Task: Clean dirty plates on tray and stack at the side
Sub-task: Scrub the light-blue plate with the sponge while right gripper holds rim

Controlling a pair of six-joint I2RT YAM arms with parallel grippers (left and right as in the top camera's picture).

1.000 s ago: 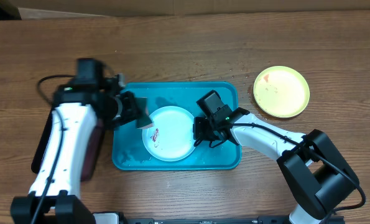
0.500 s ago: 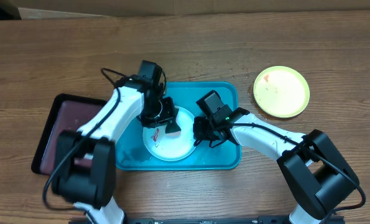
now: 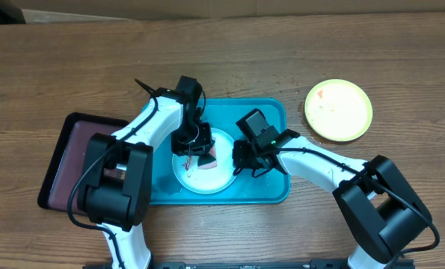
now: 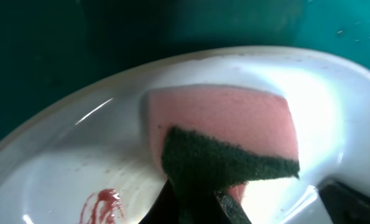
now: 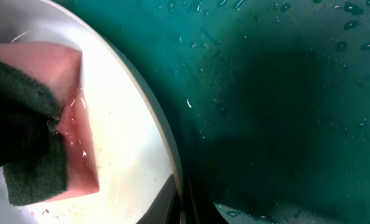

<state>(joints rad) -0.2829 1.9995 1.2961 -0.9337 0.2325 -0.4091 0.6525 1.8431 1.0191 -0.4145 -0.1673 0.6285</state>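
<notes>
Left pincer: clenched on a pink sponge with a dark green scouring face, pressed onto the white plate.
Right pincer: clenched on that plate's right rim.
White plate: middle of the turquoise tray, red smear on it.
Yellow-green plate: on the bench, toward its far right corner, just right of the tray.
Maroon tray: bench's left edge.

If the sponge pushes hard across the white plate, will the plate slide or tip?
Likely slippery: the tray shows water beads and the white plate looks wet and glossy. It seems thin and light, so it could skate or tilt. The right gripper pinching its rim should steady it.
</notes>
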